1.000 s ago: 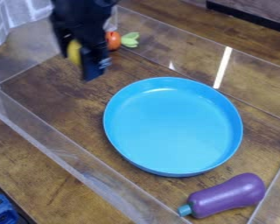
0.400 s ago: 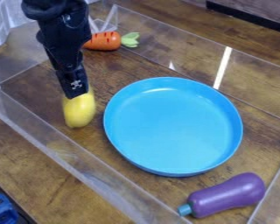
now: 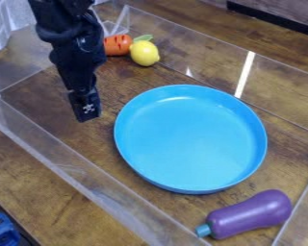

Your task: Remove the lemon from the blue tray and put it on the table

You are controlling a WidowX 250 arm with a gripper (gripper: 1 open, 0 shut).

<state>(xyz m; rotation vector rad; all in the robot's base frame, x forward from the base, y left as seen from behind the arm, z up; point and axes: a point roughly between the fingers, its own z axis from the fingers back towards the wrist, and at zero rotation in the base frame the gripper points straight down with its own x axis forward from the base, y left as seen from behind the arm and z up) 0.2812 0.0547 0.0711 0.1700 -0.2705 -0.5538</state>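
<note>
One lemon (image 3: 145,52) lies on the table (image 3: 41,115), outside the blue tray (image 3: 191,136).

It rests near the far clear wall, just beside the carrot (image 3: 116,43), well apart from the tray's rim. The black arm comes down from the upper left, its gripper (image 3: 86,109) pointing steeply downward left of the tray; its fingers are too dark to tell whether they stand spread, and nothing is seen between them. A purple eggplant (image 3: 250,214) lies at the near right. The glossy brown wood planks are bordered by clear plastic walls (image 3: 54,159).
</note>
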